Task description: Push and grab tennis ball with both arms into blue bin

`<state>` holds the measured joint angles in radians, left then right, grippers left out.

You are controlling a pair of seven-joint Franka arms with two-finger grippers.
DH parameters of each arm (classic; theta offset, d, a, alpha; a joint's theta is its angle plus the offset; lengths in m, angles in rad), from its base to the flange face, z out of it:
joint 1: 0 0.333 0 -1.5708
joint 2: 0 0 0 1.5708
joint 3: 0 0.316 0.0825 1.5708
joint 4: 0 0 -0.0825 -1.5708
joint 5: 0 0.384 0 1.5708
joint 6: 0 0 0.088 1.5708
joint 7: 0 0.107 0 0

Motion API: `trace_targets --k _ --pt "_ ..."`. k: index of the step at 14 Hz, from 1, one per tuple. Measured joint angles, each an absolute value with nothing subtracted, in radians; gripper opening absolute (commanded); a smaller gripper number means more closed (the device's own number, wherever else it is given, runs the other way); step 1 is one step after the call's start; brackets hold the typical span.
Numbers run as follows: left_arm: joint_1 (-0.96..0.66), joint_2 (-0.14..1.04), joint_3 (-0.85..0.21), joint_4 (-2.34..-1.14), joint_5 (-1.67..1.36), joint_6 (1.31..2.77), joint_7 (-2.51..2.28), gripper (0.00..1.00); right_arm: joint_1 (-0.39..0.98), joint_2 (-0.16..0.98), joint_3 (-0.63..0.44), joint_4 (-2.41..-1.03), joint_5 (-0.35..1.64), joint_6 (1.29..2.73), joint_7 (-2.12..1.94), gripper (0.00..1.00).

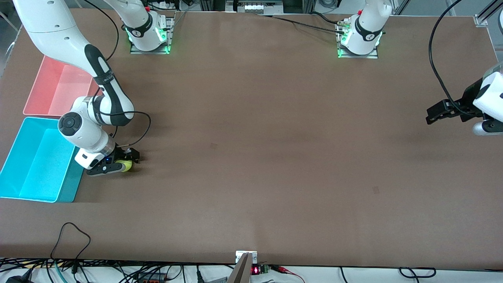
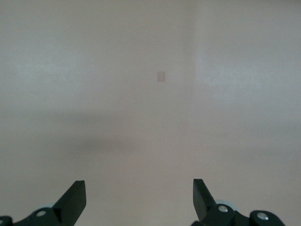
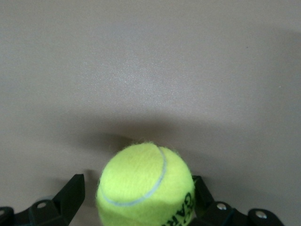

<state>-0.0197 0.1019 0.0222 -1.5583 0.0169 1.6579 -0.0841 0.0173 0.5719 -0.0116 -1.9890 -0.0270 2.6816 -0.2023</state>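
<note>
While unfilled, blue bin beside pink tub.

we see the left gripper with its two black fingers set wide apart and nothing between them. under it lies the bare brown table, with one small square mark on its surface and a soft dark shadow band across it.
</note>
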Motion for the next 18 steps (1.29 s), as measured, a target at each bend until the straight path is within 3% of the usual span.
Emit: trace_targets --k 5,7,12,13,15,18 --pt "-0.021 0.097 0.022 -1.594 0.017 1.677 -0.084 1.00 0.006 0.580 -0.013 -1.989 -0.034 2.682 -0.203 1.00" --pt "-0.028 0.097 0.022 -1.597 0.017 1.679 -0.084 1.00 0.002 0.582 -0.013 -1.989 -0.037 2.682 -0.203 0.92" --pt "-0.039 0.097 0.020 -1.597 0.017 1.679 -0.084 1.00 0.002 0.582 -0.013 -1.985 -0.038 2.682 -0.203 0.90" --pt "-0.039 0.097 0.021 -1.597 0.017 1.679 -0.084 1.00 0.002 0.582 -0.013 -1.984 -0.038 2.682 -0.203 0.85" --pt "-0.036 0.097 0.022 -1.598 0.017 1.679 -0.084 1.00 0.002 0.582 -0.013 -1.984 -0.038 2.682 -0.203 0.67" --pt "-0.033 0.097 0.023 -1.598 0.017 1.679 -0.084 1.00 0.002 0.582 -0.013 -1.984 -0.038 2.682 -0.203 0.28"
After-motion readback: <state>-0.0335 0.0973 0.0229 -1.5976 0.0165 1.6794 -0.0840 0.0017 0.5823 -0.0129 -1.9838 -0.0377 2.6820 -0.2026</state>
